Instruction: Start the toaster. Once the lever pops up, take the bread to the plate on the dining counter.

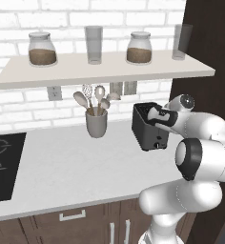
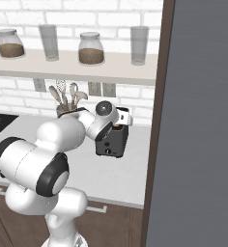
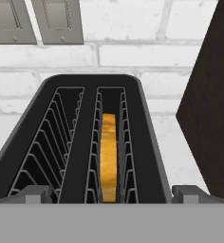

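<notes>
Above the toaster point(image 3: 92, 142) on the counter point(image 1: 71, 167), the tool point(image 3: 111, 193) hovers — tips spread wide apart, straddling the slot holding the bread point(image 3: 108, 156) — seemingly lined up to pluck it.

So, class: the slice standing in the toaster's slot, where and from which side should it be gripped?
Grip the bread by its upper edge, coming straight down from above. It stands on edge inside the toaster's right-hand slot in the hand view, wire guides close on both faces, so the open jaws should straddle its thin faces.
</notes>
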